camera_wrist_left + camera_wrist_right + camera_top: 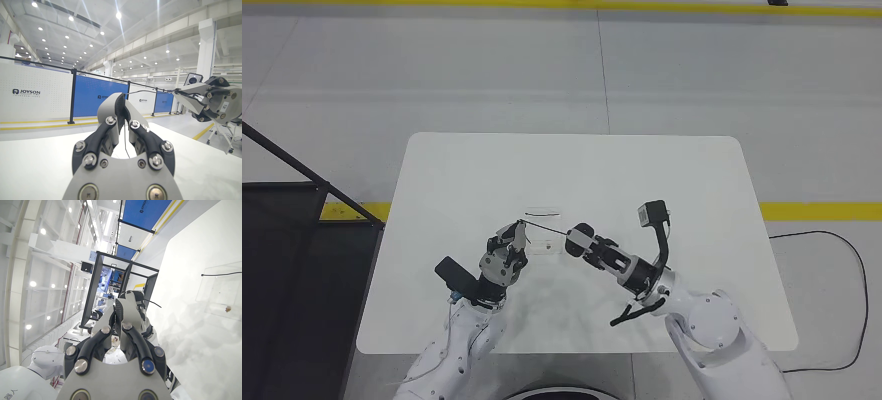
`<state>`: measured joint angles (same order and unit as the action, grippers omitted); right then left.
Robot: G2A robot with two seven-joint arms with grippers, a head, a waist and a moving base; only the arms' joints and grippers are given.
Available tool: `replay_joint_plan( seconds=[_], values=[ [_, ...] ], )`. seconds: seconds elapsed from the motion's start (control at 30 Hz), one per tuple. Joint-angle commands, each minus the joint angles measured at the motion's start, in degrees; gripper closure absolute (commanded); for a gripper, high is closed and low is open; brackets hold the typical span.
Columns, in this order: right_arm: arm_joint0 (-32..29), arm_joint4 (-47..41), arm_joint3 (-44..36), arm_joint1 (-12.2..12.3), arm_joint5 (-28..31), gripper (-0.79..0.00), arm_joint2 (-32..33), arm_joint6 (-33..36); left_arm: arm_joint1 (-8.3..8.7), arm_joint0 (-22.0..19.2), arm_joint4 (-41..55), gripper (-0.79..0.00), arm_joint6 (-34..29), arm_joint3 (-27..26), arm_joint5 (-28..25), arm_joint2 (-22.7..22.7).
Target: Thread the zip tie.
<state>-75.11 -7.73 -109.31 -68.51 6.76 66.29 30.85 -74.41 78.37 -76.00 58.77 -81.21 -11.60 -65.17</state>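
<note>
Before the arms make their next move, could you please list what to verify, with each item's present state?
1. Left gripper shut on the zip tie: ok.
2. Right gripper shut on the tie's far end: ok.
3. Tie spanning between both grippers, lifted off the table: ok.
4. Tail passed through the head: cannot tell.
5. Spare zip tie in the clear tray, apart from both grippers: ok.
</note>
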Motion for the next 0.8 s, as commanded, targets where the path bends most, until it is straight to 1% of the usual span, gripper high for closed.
replay_joint_plan(
  seconds=[0.0,0.5,0.77],
  values=[
    [0.1,0.0,0.0,0.0,-0.1,0.0,0.0,-0.1,0.0,0.0,0.0,0.0,0.0,0.0,0.0,0.0],
    [0.4,0.7,0.3,-0.2,-0.5,0.0,-0.7,0.1,0.0,0.0,0.0,0.0,0.0,0.0,0.0,0.0],
    [-0.3,0.9,0.1,-0.2,0.8,0.0,-0.5,0.0,0.0,0.0,0.0,0.0,0.0,0.0,0.0,0.0]
  ],
)
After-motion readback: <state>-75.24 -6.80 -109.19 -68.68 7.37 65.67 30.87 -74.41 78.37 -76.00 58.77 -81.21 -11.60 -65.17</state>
